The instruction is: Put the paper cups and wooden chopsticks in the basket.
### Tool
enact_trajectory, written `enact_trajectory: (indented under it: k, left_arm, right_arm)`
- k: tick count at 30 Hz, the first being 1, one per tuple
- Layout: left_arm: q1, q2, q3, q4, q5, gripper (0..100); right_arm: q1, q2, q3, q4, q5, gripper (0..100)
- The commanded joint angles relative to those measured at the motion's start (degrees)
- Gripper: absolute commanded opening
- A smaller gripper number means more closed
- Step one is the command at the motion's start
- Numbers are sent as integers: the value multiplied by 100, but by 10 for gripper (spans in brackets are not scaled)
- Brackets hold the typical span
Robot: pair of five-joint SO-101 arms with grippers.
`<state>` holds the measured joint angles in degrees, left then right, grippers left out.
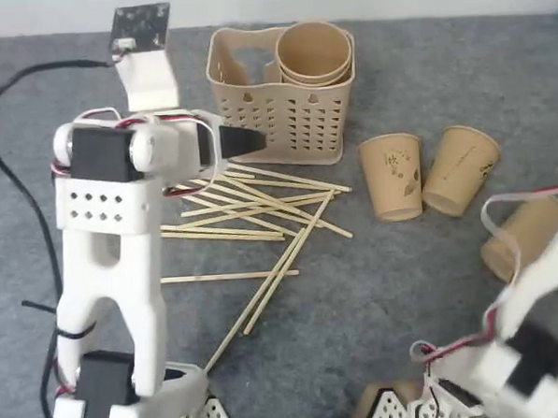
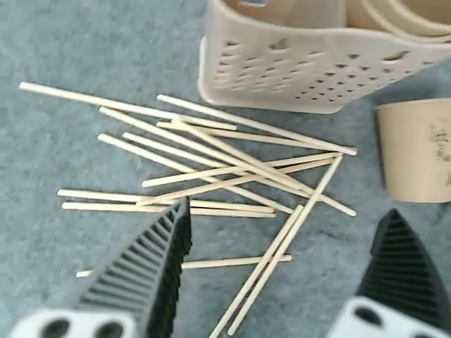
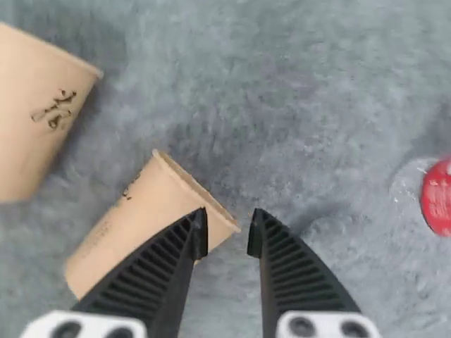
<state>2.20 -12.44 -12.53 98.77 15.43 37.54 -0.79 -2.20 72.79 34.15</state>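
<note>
Chopsticks (image 1: 251,210) lie loose in a crossed heap at the centre of the high view, on grey carpet (image 1: 405,296), just in front of the basket (image 1: 274,116). The basket is beige perforated plastic and stands upright at upper centre. A nested cup stack (image 1: 314,50) sits mouth-up at its right end.

Right of centre I see two printed paper cups lying on their sides just beside each other: the right cup is turned at an angle. A fallen cup (image 1: 522,238) lies on its side at the right edge of the frame.

The left arm (image 1: 105,274) occupies the left of the high view. In the left wrist view, the left gripper (image 2: 289,211) is released, with its jaws spread wide and nothing between them. It hangs above the chopstick heap with the basket beyond.

The right arm (image 1: 521,355) sits at lower right of the high view. In the right wrist view, the right gripper (image 3: 227,236) has its jaws narrowly parted. Carpet shows in the gap and it grasps nothing. One fingertip (image 3: 199,229) overlaps the fallen cup's rim, and I cannot tell whether they touch. A red round object (image 3: 438,197) rests on the carpet well apart from that cup.
</note>
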Motion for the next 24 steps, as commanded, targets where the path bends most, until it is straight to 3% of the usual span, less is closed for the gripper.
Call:
enact_trajectory:
  k: [1, 5, 16, 24]
  left_arm:
    - [-202, -255, 145, 62, -70, 382]
    - [-185, -255, 488, -255, -70, 382]
    - [-176, -246, 769, -527, -70, 382]
    - [-167, -246, 778, -510, -62, 382]
  right_arm:
    - [40, 1033, -1468, 567, 510, 129]
    - [-84, 2229, -2426, 1305, 1222, 202]
    - [-268, 3354, -2998, 2633, 2620, 203]
    - [-637, 3275, -2901, 3002, 2681, 159]
